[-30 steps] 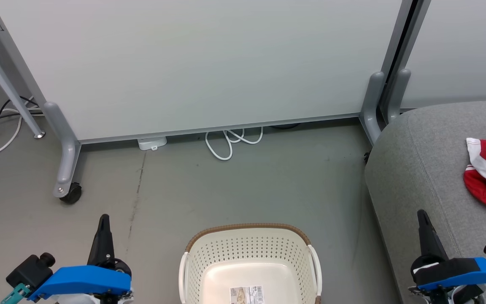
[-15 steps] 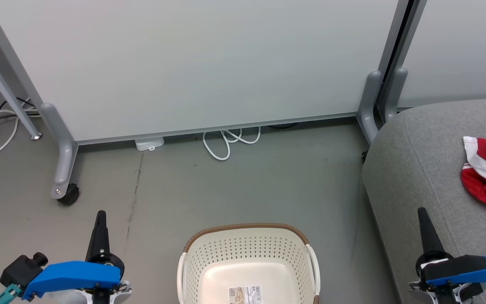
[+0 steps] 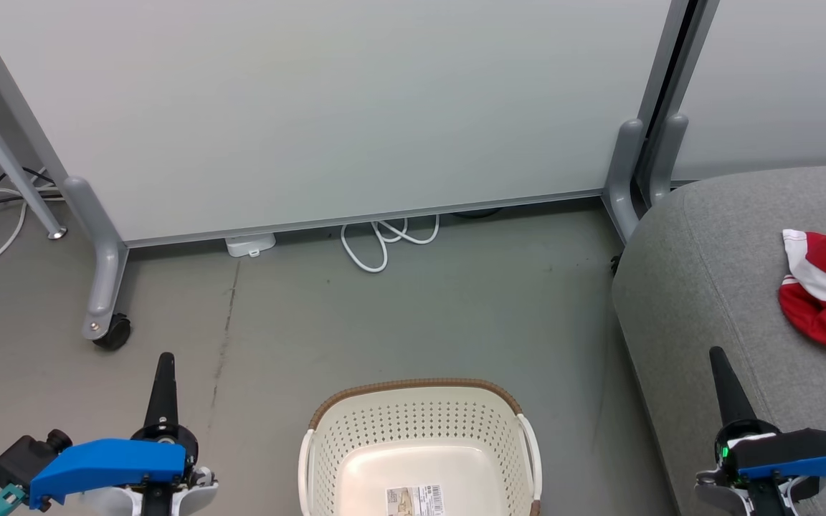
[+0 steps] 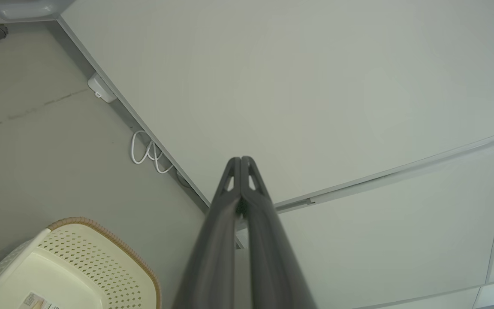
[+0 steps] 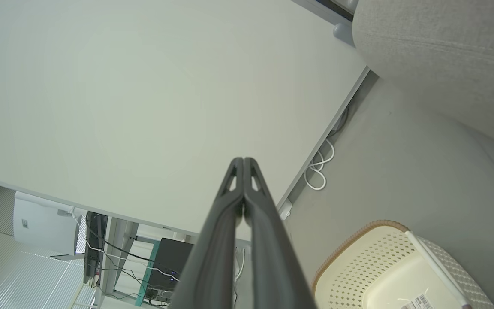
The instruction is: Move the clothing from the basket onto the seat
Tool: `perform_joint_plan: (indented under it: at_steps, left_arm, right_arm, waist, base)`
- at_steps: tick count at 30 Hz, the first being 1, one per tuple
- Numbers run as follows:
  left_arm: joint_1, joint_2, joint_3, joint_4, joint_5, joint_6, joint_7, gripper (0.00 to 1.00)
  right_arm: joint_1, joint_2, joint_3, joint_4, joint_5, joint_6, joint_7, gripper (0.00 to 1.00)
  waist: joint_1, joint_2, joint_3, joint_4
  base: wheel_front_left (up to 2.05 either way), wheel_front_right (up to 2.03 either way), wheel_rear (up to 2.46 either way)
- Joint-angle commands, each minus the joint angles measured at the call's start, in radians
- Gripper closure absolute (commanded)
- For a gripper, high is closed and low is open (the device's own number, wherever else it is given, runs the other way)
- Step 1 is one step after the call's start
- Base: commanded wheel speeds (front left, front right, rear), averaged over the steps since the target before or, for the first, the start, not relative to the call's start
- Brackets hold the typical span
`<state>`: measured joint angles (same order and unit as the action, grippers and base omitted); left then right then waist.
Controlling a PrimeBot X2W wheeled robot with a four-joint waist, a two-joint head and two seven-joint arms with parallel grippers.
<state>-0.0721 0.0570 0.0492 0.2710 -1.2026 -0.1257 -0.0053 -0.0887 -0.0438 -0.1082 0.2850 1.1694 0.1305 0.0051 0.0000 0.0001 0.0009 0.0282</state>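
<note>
Big grey seat (image 3: 700, 287) on the right, with the red-and-white clothing (image 3: 825, 301) lying on top. It runs out of frame, so I can't tell if any of it overhangs. The basket (image 3: 420, 430) sits on the floor, its base bare. Both are pressed shut and carrying nothing: left pincer (image 3: 164, 358) over the floor, right pincer (image 3: 716, 353) at the seat's edge. A careless swing there could drag upholstery or snag cloth.

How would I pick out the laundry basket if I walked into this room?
Find the big white partition panel with the grey sofa seat to its right. On the grey floor in front of the panel, just left of the seat, stands the laundry basket. It is cream perforated plastic with a brown woven-look rim, white handles and a barcode sticker inside.
</note>
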Motion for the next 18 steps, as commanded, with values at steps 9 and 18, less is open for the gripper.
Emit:
perform_joint_plan:
  at_steps: [9,18]
  left_arm:
    - [-0.027,0.005,0.016,-0.015,-0.102,-0.006,0.028,1.00]
    - [-0.031,0.005,0.026,-0.019,-0.179,-0.007,0.048,1.00]
  right_arm:
    - [-0.022,-0.008,-0.004,-0.019,0.109,0.000,0.028,1.00]
    - [-0.022,-0.008,-0.004,-0.025,0.190,0.000,0.048,1.00]
  waist:
    - [0.0000,-0.0001,0.000,-0.005]
    - [0.0000,-0.0001,0.001,-0.010]
  base:
    - [0.00,0.00,0.00]
    - [0.00,0.00,0.00]
